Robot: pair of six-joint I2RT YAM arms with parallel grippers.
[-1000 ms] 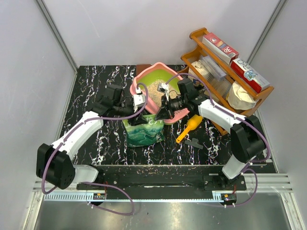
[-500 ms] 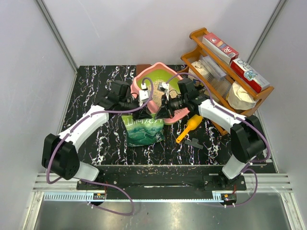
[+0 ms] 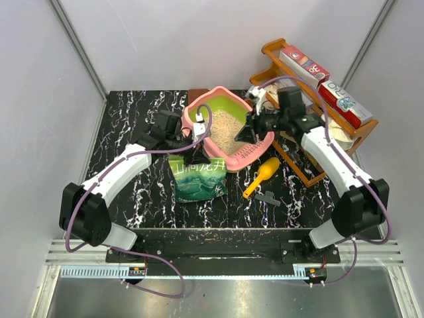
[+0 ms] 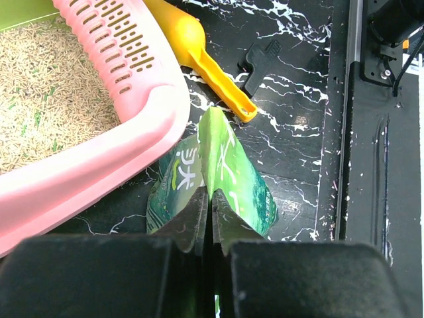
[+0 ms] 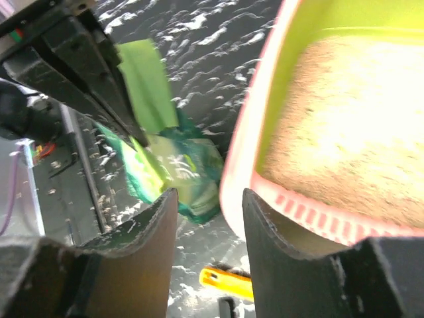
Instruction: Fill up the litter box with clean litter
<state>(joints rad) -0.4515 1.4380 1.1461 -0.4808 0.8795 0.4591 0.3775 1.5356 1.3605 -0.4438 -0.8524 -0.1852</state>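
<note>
The pink litter box (image 3: 248,154) with lime-green inner walls sits at mid-table and holds beige clean litter (image 3: 227,129). My left gripper (image 3: 197,156) is shut on the top edge of the green bag (image 3: 199,180), which stands just in front of the box. In the left wrist view the gripper (image 4: 211,205) pinches the bag's fold (image 4: 228,169) beside the box's rim (image 4: 132,122) and litter (image 4: 46,99). My right gripper (image 3: 249,131) is open and empty over the box's right side. Its wrist view shows the gripper (image 5: 209,199), box rim (image 5: 242,156), litter (image 5: 358,132) and bag (image 5: 175,169).
A yellow-orange scoop (image 3: 261,176) lies right of the bag, with a small black clip (image 3: 268,197) in front of it; both show in the left wrist view, the scoop (image 4: 205,56) and the clip (image 4: 262,63). A brown wooden rack (image 3: 311,93) with boxes stands at the back right.
My right gripper has pulled away from the bag's top, back and to the right over the box's right side. The left gripper keeps hold of the bag, which now stands more upright.
</note>
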